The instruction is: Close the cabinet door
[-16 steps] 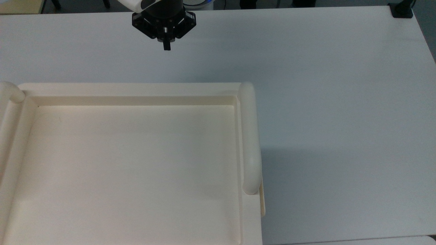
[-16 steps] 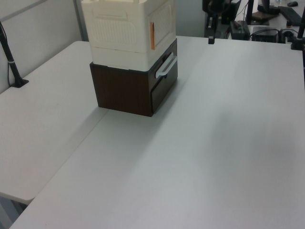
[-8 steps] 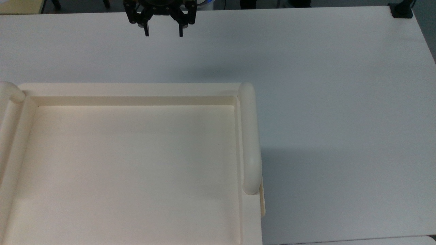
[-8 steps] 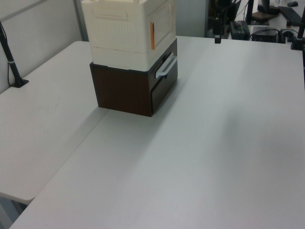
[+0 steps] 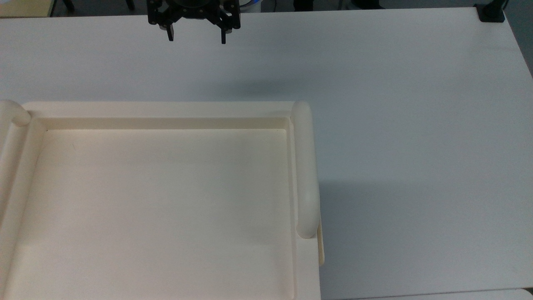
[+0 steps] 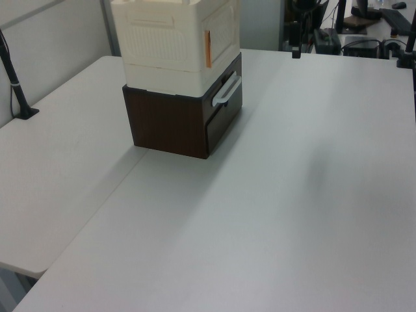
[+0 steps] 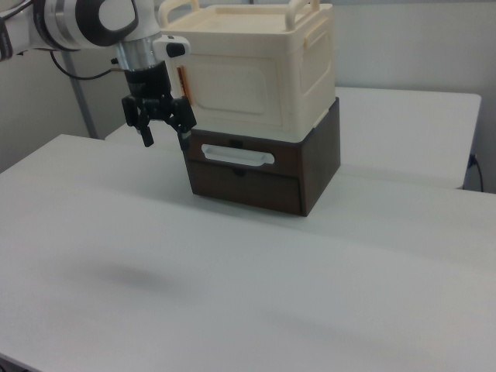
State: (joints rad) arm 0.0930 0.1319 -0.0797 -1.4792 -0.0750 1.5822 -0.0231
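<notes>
White tabletop [image 7: 248, 294], bearing one cream cabinet [image 7: 260, 74] stacked on a dark brown drawer unit [image 7: 267, 174] with a pale handle [image 7: 236, 157]. Cabinet door [image 7: 232, 89]: flush with the cabinet front facing the arm. Gripper [image 7: 164, 133]: fingers spread wide, holding nothing, hovering above the table just before that front.

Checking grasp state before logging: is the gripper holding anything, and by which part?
Nothing is held. The gripper is open with its fingers spread, over the bare table, apart from the cabinet.
</notes>
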